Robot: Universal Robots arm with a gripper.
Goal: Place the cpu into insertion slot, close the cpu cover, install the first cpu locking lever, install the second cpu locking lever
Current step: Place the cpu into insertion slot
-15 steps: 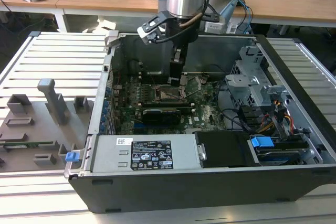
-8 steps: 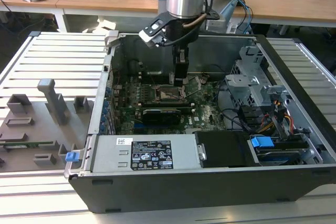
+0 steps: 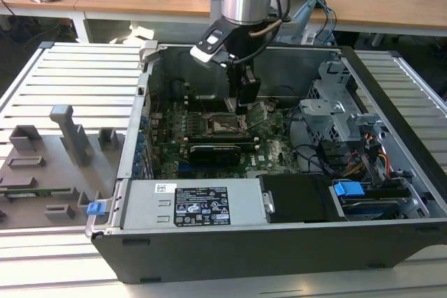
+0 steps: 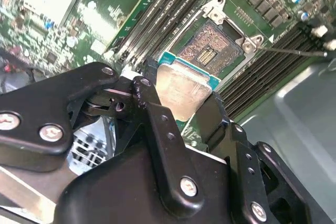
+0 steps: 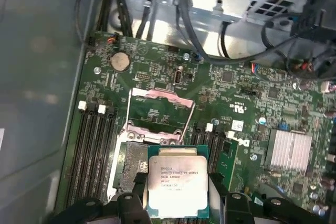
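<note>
My gripper (image 4: 181, 98) is shut on the cpu (image 5: 176, 179), a flat square chip with a dull silver top, with a black finger (image 4: 149, 90) on each of two opposite sides. The chip hangs just over the insertion slot (image 4: 210, 51), a black-rimmed socket with a dark, gold-dotted centre; I cannot tell whether they touch. In the first wrist view the chip covers most of the slot (image 5: 134, 163). The cpu cover (image 5: 160, 94), a thin silvery frame, stands raised open behind the slot. In the exterior view the gripper (image 3: 242, 108) is low inside the case above the slot (image 3: 225, 125).
Long black memory slots (image 5: 94, 145) flank the socket on both sides. A thin lever wire (image 4: 294, 51) sticks out beside it. A black card (image 3: 213, 153), the power supply (image 3: 188, 204), a drive cage (image 3: 335, 113) and cables (image 5: 173, 19) crowd the case. A grey fixture tray (image 3: 42, 165) lies outside.
</note>
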